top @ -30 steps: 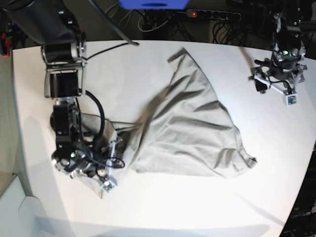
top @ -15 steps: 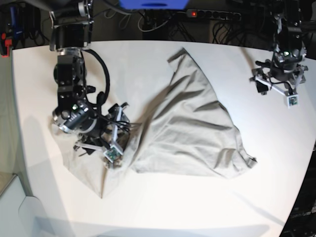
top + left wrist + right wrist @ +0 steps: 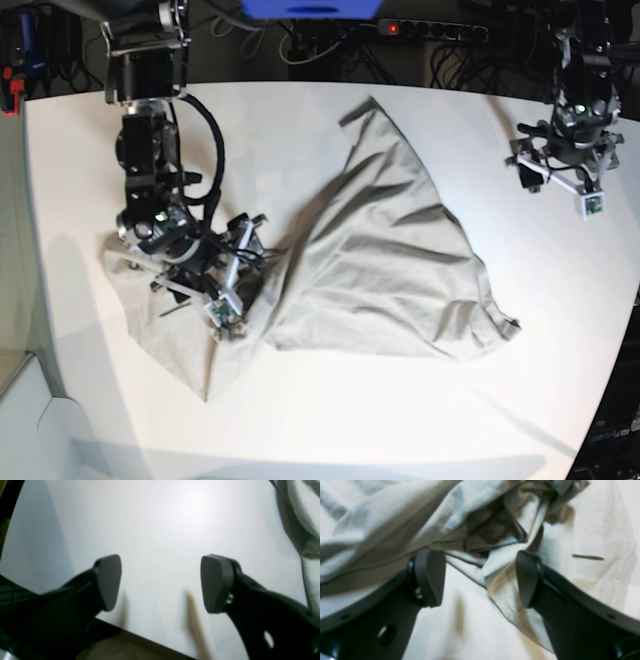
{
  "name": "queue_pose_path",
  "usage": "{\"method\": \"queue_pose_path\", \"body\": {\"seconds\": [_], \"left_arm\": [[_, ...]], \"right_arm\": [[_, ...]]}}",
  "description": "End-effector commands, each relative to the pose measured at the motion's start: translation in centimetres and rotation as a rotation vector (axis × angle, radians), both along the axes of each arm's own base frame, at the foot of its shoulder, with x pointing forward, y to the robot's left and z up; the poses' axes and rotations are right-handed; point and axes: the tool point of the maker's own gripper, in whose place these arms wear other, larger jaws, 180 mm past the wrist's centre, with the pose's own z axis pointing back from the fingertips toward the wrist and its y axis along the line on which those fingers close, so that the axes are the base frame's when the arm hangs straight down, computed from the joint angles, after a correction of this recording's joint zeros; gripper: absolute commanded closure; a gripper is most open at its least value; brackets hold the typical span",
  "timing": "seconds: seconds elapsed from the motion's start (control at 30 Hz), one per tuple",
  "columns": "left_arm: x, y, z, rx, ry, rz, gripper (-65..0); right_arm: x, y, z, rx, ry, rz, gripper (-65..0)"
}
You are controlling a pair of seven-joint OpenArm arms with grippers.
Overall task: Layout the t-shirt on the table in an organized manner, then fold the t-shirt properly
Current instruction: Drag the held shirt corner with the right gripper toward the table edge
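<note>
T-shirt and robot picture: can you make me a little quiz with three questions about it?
1. True or false: the t-shirt is already folded into a neat rectangle.
2. Which gripper is over the cloth? A) left gripper B) right gripper
3. Fill in: the left gripper's open jaws hang over the bare white ____.

Key
1. False: it lies rumpled and spread.
2. B. Its jaws are open, holding nothing.
3. table

Robotics lab: power strip point(image 3: 430, 30), tangled cables point(image 3: 300, 45).
</note>
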Motion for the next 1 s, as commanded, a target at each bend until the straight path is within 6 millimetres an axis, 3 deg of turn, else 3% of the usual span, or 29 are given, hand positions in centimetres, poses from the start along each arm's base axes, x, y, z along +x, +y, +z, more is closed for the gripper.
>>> {"method": "queue_pose_path", "body": {"seconds": [0.0,0.2,0.43,0.97], "left_arm": [[0.7,0.4,1.1,0.025,-0.039,-0.005,-47.6],[0.7,0.3,1.1,0.02,-0.039,-0.004,-47.6],[1.3,0.3,1.4,0.014,-0.055,-0.002,-47.6],[1.7,0.3,1.5,0.012,-0.062,0.0,-47.6]], "right_arm": [[1.4,-0.1,1.7,0.023,-0.057,-0.025,-44.6],[1.5,-0.2,1.8,0.021,-0.059,-0.026,-44.6],[1.9,-0.5,0.0,0.02,-0.002,-0.034,-44.6],[2.8,-0.1,0.7,0.05,-0.052,-0.028,-44.4]]}}
